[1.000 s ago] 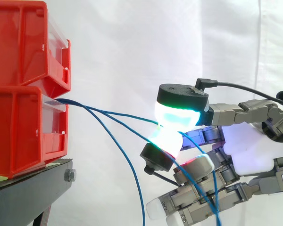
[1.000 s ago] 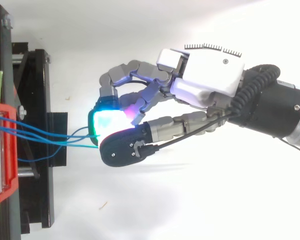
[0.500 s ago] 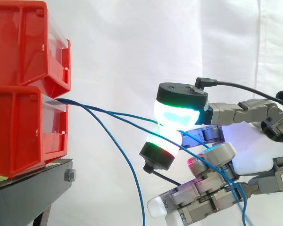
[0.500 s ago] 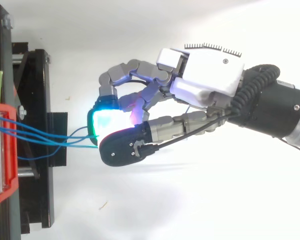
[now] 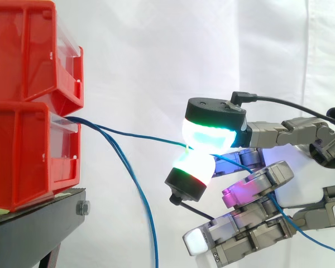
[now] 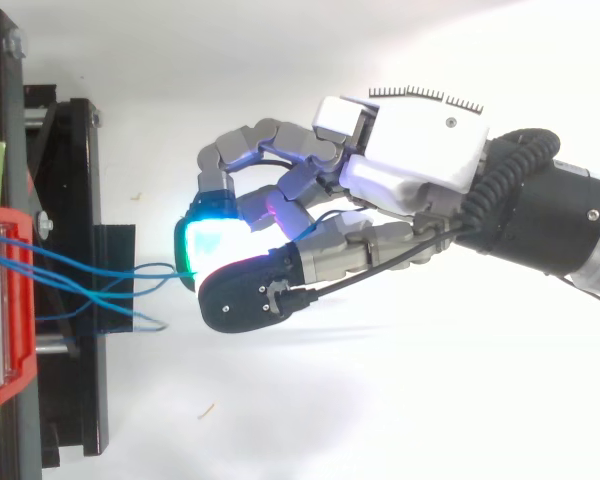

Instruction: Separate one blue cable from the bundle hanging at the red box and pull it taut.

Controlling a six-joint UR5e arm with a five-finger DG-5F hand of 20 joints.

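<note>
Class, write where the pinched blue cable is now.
In the side view, the pinched blue cable runs from the lower red bin at left rightwards to mid-frame, where the robot hand pinches it between glowing fingertips.

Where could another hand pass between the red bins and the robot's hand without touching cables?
Free: above the pinched blue cable, between the upper red bin and the hand, against the white curtain. Crowded: below that cable, where loose blue cables hang beside the black stand.
</note>
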